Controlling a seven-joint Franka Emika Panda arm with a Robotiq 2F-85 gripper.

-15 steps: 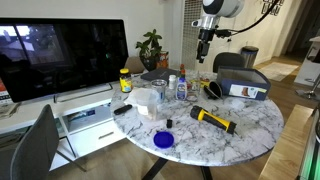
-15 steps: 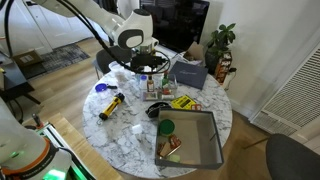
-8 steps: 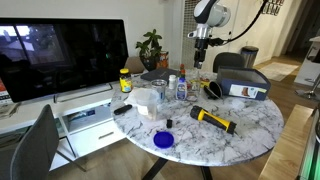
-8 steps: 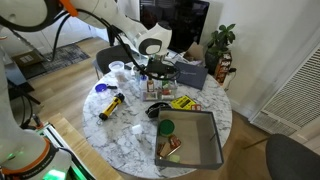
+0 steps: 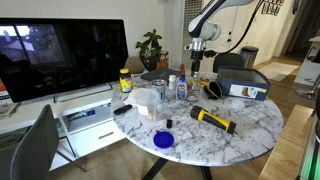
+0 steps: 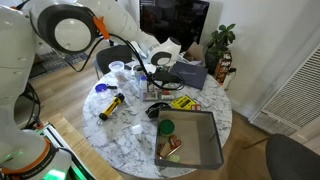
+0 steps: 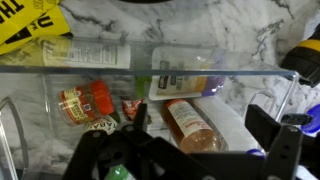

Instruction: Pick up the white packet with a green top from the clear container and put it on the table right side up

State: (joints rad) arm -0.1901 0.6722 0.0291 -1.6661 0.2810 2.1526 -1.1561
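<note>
The pincer [image 7: 196,132] hangs above the clear container [image 7: 240,70], a straight-walled box of glossy see-through plastic. Its dark, blocky fingers [image 7: 270,135] are spread wide and grip nothing. In the wrist view the white packet [image 7: 186,80] lies flat inside that box at 12 o'clock from the pincer. It is a thin pale pouch with what looks like a greenish strip at its 9 o'clock end, and its small print is too blurred to read. Just at its 6 o'clock lies a long bottle [image 7: 190,125] of reddish-brown liquid, and at 9 o'clock a squat jar [image 7: 82,103] with a red label. A crinkled yellow wrapper [image 7: 30,25] sits outside the box at 11 o'clock on grey-veined marble. In an exterior view the round, polished desk [image 5: 252,125] carries a yellow cylindrical flashlight [image 5: 215,119] at 5 o'clock from the pincer, well apart from it, and a flat blue lid [image 5: 163,139] near the front rim
</note>
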